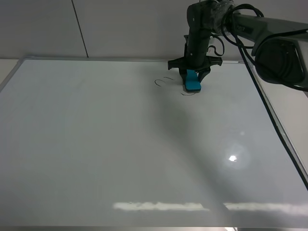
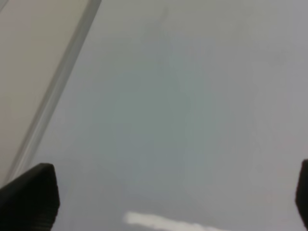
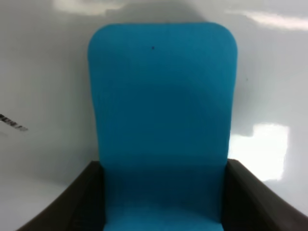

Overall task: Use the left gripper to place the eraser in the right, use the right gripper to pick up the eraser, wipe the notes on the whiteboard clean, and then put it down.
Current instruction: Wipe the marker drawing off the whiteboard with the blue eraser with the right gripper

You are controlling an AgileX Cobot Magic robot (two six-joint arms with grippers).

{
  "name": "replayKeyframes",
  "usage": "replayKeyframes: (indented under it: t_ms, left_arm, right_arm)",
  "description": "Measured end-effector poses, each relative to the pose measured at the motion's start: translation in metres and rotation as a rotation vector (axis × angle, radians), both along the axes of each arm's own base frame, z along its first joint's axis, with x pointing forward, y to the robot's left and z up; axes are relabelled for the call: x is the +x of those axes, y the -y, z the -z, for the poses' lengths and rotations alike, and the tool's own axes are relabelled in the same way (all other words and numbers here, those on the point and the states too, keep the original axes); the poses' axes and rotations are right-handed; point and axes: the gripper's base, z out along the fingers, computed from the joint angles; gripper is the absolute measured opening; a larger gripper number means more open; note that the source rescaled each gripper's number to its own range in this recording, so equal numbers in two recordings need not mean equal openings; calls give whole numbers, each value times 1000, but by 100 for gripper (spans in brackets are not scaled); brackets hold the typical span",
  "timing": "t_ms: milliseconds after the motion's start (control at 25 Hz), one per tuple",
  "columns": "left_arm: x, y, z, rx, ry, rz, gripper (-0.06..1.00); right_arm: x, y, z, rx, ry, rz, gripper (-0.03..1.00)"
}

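Eraser (image 1: 192, 81), teal, is pinched between the fingers (image 3: 72, 211) of the right gripper (image 1: 193, 77), its free end projecting beyond the fingertips and resting on the whiteboard (image 1: 120, 144). Thin black notes (image 1: 163, 80) are seen on the surface just beside this gripper, toward the left arm's side. The left gripper (image 2: 166, 197) is held spread wide over the board, with the silver frame (image 2: 62, 82) near one fingertip.

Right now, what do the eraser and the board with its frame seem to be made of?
The eraser looks like matte teal plastic or dense foam: even colour, no glare. The board has a glossy white coating: it mirrors the lights. The frame seems silver-grey metal, though blurred.
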Motion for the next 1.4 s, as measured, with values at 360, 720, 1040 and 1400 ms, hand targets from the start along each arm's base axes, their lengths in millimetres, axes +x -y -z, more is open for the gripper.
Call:
replayKeyframes:
  t_ms: [360, 720, 1040, 1400]
  left_arm:
    - [0, 0, 0, 0, 0, 0, 100]
    - [0, 0, 0, 0, 0, 0, 100]
    - [0, 0, 0, 0, 0, 0, 100]
    - [0, 0, 0, 0, 0, 0, 100]
  right_arm:
    - [-35, -84, 0, 51, 43, -141, 3]
    - [-45, -118, 6, 127, 107, -116, 3]
    - [-31, -110, 9, 169, 138, -45, 3]
    - [-8, -79, 10, 164, 163, 24, 3]
